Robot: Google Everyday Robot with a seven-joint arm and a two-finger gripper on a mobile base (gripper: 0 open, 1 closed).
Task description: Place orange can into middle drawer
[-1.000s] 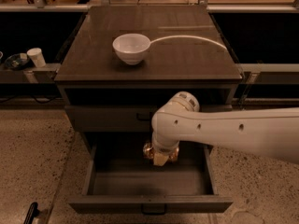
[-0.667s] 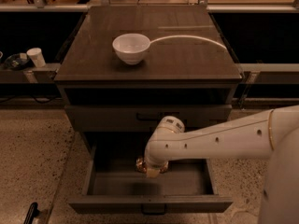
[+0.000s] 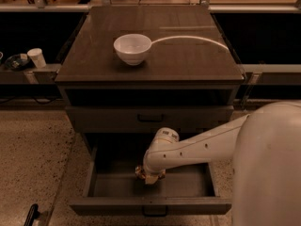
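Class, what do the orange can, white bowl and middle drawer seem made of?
The orange can, at the gripper inside the middle drawer: shiny metal, judging by glints. The white bowl: glossy, probably ceramic or plastic. Drawer: matte grey-brown, likely laminated wood.

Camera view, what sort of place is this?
Probably a robot test lab: a drawer cabinet with a bowl on top, on a speckled floor. The gripper is low in the open middle drawer, at the orange can.

The white arm (image 3: 207, 142) reaches in from the right and slopes down leftward to a rounded wrist joint (image 3: 162, 147). Below that joint the gripper (image 3: 149, 177) points straight down, low inside the open drawer (image 3: 188, 185), left of its middle.
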